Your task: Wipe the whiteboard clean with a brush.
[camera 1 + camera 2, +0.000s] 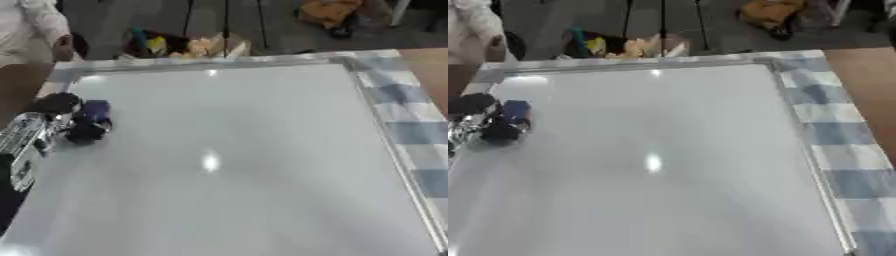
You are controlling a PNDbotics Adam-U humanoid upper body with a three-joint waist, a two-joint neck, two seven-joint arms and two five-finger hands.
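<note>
In the left eye view, a large white, silver-framed whiteboard [236,160] is seen lying flat on the surface, its long axis running across the view. No writing can be made out on it; only glare spots are visible. Near the whiteboard's left edge, toward its far end, a small dark blue block-shaped brush [94,112] is held against the board. The left hand [73,120], black with silver parts, is curled round the brush, its fingers closed on it. The arm is brought in from the whiteboard's left edge. The unwiped expanse lies to the right of the brush and nearer the camera, so the coming stroke is judged to run that way. The right hand is not seen. A blue-and-white checked cloth [411,125] is laid along the whiteboard's right edge.

In the right eye view, the same grasp is shown. Beyond the whiteboard's far edge, a box [627,46] of mixed coloured items, not identifiable, is seen.
</note>
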